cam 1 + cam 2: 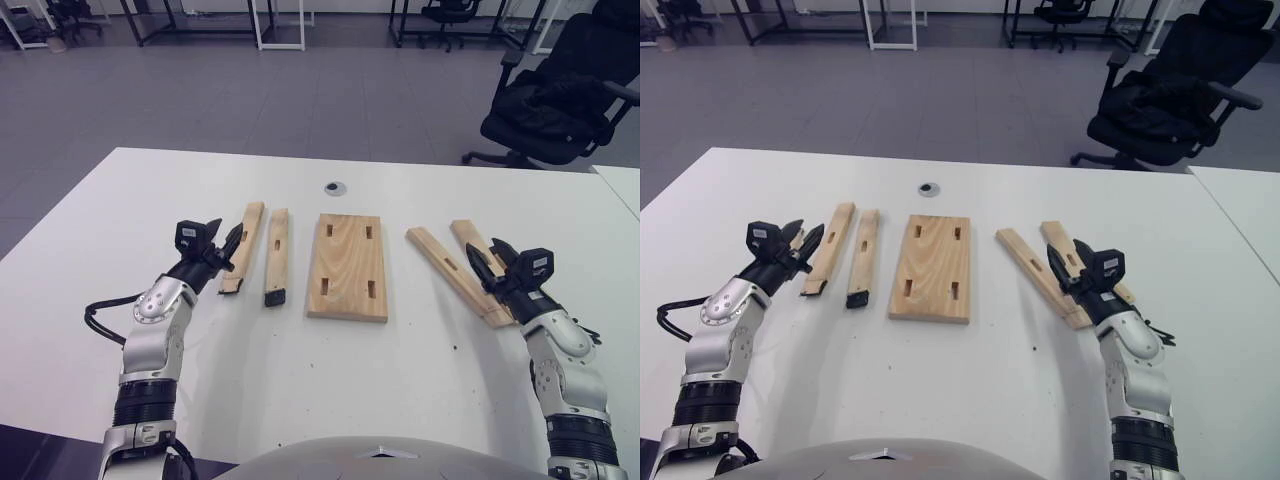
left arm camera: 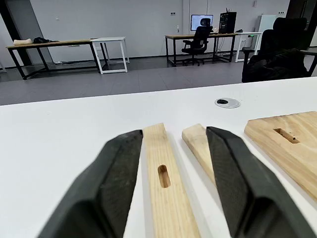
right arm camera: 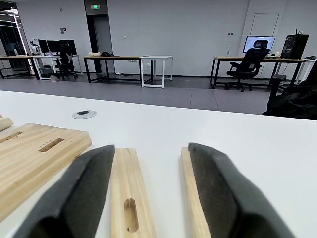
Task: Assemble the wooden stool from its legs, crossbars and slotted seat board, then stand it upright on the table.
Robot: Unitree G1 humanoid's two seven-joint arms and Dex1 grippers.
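Note:
The slotted seat board [image 1: 347, 267] lies flat mid-table. Left of it lie three wooden pieces, one mostly hidden behind my left gripper and two slotted ones side by side, an outer one [image 1: 246, 245] and an inner one [image 1: 276, 255] with a dark end cap. My left gripper [image 1: 226, 238] hovers open over the outer piece; in the left wrist view that piece [image 2: 166, 193] runs between the fingers [image 2: 106, 193]. Right of the board lie two more wooden pieces, one inner [image 1: 450, 268] and one outer [image 1: 476, 245]. My right gripper [image 1: 487, 258] is open over their near ends, holding nothing, with the inner piece [image 3: 128, 198] between its fingers [image 3: 225, 198].
A round cable grommet [image 1: 334, 187] sits in the white table [image 1: 330, 380] beyond the board. A black office chair [image 1: 560, 95] stands past the far right corner, and another table's corner [image 1: 625, 185] adjoins at right. Bare tabletop lies in front of the board.

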